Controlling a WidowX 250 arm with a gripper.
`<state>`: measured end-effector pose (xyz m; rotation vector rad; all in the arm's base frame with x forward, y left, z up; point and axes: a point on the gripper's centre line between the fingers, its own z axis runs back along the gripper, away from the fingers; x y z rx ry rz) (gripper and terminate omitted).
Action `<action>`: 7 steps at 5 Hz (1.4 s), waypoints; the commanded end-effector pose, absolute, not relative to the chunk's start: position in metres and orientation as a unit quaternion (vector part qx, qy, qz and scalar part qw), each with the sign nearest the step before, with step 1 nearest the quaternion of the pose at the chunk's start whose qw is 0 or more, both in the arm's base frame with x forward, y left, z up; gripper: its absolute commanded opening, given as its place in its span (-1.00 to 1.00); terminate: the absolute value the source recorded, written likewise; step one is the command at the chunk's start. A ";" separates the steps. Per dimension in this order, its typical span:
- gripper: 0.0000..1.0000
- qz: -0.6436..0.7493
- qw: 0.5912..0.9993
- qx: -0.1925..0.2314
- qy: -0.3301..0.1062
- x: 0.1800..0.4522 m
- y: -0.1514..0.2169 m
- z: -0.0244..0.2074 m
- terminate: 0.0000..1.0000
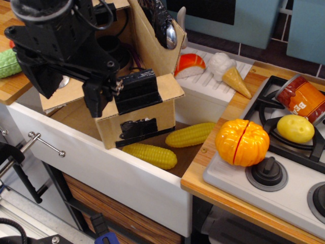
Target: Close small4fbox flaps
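Though flaps (152, 86) half-shut, pincer (104, 96) at box (137, 122) edge.

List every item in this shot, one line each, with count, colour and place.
small4fbox: one, brown cardboard with black tape patches, in the white sink.
flaps: front one lowered, bearing black tape; back one upright; the others hidden by the arm.
corn cobs: two, yellow, in the sink by the box.
pumpkin: one, orange, on the counter edge by the stove.
can: one, orange-brown, lying on the stove grate.
potato-like toy: one, yellow, on the grate.
ice cream cone: one, white and tan, on the drain rack.
sushi piece: one, orange and white, on the rack.
green toy: one, left counter.
gripper: one, black, at the box's left top; state unclear.
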<state>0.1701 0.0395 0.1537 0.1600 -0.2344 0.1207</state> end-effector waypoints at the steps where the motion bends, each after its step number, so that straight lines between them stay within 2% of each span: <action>1: 1.00 0.060 0.988 0.080 -0.117 0.170 0.039 0.154 -1.00; 3: 1.00 0.100 0.983 0.069 -0.136 0.144 0.028 0.133 -1.00; 4: 1.00 0.130 0.977 0.059 -0.159 0.146 0.022 0.113 -1.00; 5: 1.00 0.167 0.972 0.059 -0.155 0.155 0.018 0.101 -1.00; 6: 1.00 0.204 0.963 0.065 -0.163 0.161 0.018 0.097 -1.00; 7: 1.00 0.217 0.962 0.050 -0.159 0.166 0.019 0.094 -1.00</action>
